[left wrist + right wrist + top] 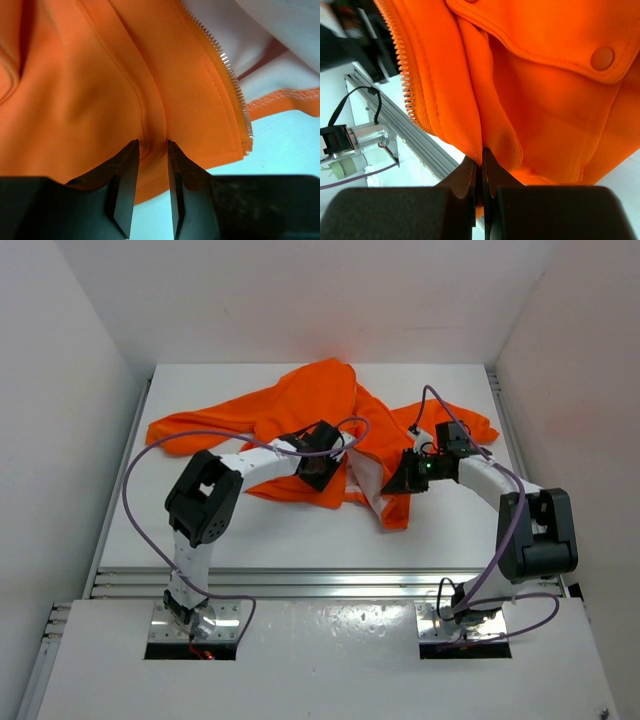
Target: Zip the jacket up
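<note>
The right jaws I find clenched on a jacket (320, 400) fold, the left still closing on one; zipper teeth (227, 70) run near-far between them, each beside one half.

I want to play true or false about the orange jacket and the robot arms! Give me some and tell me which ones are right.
1. The jacket is zipped all the way up. False: its zipper teeth run alone along an open edge.
2. The right gripper pinches a fold of the jacket. True.
3. The jacket hangs from a hook. False: it lies crumpled on the white table.
4. A round snap button sits on a flap of the jacket. True.
5. The left gripper is far away from the jacket. False: its fingers are closing on a fold of it.
</note>
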